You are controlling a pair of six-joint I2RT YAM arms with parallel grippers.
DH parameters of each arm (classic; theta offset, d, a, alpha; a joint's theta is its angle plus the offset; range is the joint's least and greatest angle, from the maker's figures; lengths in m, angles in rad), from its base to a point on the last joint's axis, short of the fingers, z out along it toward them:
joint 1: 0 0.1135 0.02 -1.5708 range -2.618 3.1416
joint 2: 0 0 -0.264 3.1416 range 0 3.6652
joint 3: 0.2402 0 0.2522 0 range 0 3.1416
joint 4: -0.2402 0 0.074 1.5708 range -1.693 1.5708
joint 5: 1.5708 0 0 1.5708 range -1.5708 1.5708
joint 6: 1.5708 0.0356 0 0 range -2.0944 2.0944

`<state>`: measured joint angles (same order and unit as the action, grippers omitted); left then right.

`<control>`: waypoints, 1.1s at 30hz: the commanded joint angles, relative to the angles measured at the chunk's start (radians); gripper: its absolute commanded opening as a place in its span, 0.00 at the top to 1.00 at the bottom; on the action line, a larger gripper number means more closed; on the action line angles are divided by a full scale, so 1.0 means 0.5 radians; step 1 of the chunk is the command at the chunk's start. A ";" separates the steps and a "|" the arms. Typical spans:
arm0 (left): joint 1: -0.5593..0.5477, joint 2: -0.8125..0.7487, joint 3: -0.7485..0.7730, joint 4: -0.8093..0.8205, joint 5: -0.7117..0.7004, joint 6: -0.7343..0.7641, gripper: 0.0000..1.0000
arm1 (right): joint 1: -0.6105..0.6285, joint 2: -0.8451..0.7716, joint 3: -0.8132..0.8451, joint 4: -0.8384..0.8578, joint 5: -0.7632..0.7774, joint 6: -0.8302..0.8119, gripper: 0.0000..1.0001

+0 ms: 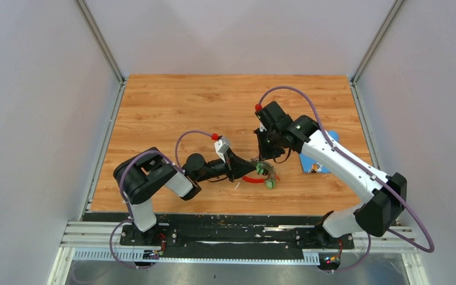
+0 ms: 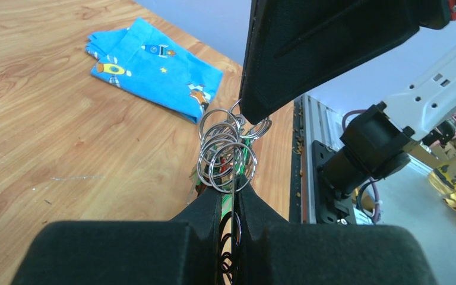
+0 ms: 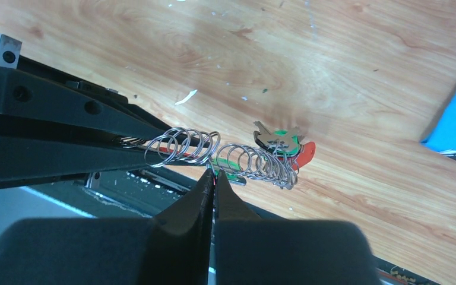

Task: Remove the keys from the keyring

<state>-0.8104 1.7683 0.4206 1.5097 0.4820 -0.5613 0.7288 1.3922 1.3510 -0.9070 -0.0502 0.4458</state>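
Note:
A chain of several thin silver rings, the keyring [image 3: 237, 159], hangs stretched well above the table between my two grippers. My left gripper [image 2: 236, 193] is shut on one end of the chain; its fingers [image 3: 65, 127] enter the right wrist view from the left. My right gripper [image 3: 214, 176] is shut on a ring near the middle of the chain, and its finger [image 2: 309, 53] fills the top of the left wrist view. The keys [image 3: 280, 140], green-headed, hang with a red clip [image 3: 306, 153] at the chain's far end. From above the keys [image 1: 268, 174] sit beside both grippers.
A folded blue patterned cloth [image 1: 319, 155] lies on the wood table [image 1: 172, 113] to the right of the grippers, partly under the right arm. The black base rail [image 1: 237, 233] runs along the near edge. Small white specks dot the wood.

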 commanded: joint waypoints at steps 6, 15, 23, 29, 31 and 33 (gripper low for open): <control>0.035 0.236 0.102 0.003 -0.212 0.079 0.69 | 0.033 0.103 -0.114 -0.071 0.405 0.339 0.99; 0.035 0.179 -0.005 0.009 -0.341 0.296 0.55 | -0.014 0.276 -0.081 -0.095 0.578 0.708 0.99; 0.032 -0.037 -0.170 -0.001 -0.432 0.426 0.58 | -0.046 0.492 0.159 -0.466 0.738 1.222 0.99; -0.039 -0.207 -0.215 -0.084 -0.487 0.474 0.58 | -0.049 0.496 0.276 -0.494 0.842 1.469 0.99; -0.109 -0.201 -0.190 -0.080 -0.546 0.480 0.58 | -0.058 0.498 0.309 -0.496 0.846 1.556 0.99; -0.194 -0.180 -0.147 -0.085 -0.636 0.491 0.58 | -0.061 0.514 0.345 -0.496 0.834 1.634 0.99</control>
<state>-0.8459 1.6733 0.3225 1.4750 0.2455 -0.3588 0.7136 1.6428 1.4719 -1.1053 0.3111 1.1259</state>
